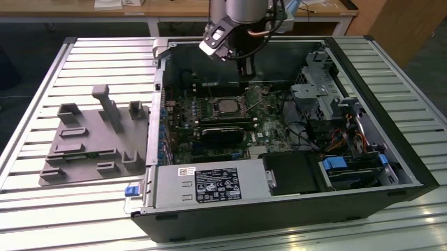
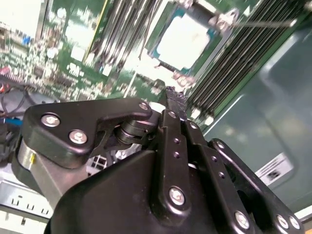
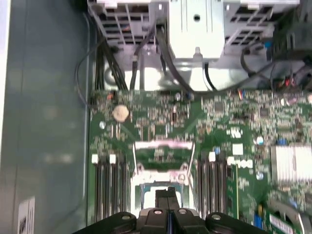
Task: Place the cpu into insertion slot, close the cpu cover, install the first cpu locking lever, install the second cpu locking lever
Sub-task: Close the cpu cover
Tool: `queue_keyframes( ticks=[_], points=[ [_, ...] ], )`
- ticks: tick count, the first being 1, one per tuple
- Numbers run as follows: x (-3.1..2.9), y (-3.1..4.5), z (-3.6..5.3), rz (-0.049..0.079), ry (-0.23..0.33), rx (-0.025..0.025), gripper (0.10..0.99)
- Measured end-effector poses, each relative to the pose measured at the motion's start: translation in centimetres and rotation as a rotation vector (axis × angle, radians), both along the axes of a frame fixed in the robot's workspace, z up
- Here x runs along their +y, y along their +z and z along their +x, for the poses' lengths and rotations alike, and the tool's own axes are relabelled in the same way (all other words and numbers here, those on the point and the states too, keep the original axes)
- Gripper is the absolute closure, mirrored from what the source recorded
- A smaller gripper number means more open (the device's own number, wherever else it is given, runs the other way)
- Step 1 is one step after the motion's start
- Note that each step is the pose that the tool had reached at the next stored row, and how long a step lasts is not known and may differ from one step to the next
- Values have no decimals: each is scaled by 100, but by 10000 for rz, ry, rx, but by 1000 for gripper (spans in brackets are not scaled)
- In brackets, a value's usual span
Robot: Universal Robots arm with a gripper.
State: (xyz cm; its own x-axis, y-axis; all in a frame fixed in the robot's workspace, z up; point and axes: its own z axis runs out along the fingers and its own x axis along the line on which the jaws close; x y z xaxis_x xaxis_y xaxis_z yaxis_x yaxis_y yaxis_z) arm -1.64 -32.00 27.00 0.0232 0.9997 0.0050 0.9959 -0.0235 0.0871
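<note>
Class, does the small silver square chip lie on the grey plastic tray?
No: the silver chip sits on the green board inside the black case.

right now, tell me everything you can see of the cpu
The cpu is a small flat square chip with a pale silvery metal top and a thin green rim. It lies flat in the insertion slot on the green motherboard, between banks of long black memory slots. Its top is bare: the cpu cover appears swung back off it. The claw, shut and empty, hangs some way above the cpu, clear of it.
</note>
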Motion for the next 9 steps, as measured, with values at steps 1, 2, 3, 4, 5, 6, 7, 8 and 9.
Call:
queue_keyframes(
  ticks=[1, 2, 3, 4, 5, 6, 7, 8, 9],
  points=[
    [0, 0, 37, 0, 1, 0, 984],
    [0, 0, 74, 0, 1, 0, 984],
    [0, 0, 112, 0, 0, 0, 984],
    [-1, 0, 150, 0, 1, 0, 984],
    [0, 0, 190, 1, 0, 0, 984],
    [0, 0, 227, 0, 1, 0, 984],
    [0, 0, 263, 0, 1, 0, 984],
    [0, 1, 322, -2, 1, 1, 984],
    [0, 0, 360, -1, 1, 1, 984]
  ],
)
